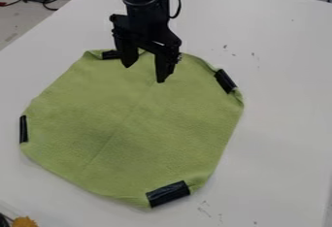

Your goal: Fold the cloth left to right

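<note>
The black gripper [144,73] hangs down over the upper part of the cloth, its two fingers spread apart with nothing between them. Below it, the green cloth [133,129] lies spread out on the white table, roughly eight-sided, with a faint crease running diagonally through its middle. Black tape patches mark its edges: one at the left, one at the bottom right, one at the upper right and one at the top, partly behind the gripper. Whether the fingertips touch the cloth I cannot tell.
The white table [279,129] surrounds the cloth, with small dark marks on its surface. An orange-yellow object [24,221] sits at the bottom left corner beside something black. Cables [48,0] lie beyond the table's edge at the upper left.
</note>
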`<state>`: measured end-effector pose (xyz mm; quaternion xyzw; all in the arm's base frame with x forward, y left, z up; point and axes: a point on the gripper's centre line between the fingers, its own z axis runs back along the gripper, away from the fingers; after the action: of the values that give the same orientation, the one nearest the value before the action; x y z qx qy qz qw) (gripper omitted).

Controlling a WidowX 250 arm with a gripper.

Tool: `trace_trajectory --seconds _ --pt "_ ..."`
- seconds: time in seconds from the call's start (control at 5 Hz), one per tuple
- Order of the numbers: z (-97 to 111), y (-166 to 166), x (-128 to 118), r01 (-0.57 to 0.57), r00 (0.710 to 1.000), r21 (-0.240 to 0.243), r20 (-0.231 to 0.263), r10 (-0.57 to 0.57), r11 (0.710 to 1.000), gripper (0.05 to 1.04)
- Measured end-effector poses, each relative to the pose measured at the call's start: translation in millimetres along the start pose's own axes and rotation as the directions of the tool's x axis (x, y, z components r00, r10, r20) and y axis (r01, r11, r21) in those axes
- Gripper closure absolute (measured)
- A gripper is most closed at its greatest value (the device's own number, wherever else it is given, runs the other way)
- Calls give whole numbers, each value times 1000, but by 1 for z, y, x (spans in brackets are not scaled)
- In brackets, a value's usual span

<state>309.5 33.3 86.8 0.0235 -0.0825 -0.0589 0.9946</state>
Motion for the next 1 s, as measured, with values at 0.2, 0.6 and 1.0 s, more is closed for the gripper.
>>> trace_trajectory --seconds 0.2,0.6,1.0 --pt "-7 -1 -2 -4 1000 -4 -18 4 1000 83" --pt "-22 2 -32 -61 996 5 61 61 998 83" --pt "-8 53 -87 -284 955 95 118 273 954 83"
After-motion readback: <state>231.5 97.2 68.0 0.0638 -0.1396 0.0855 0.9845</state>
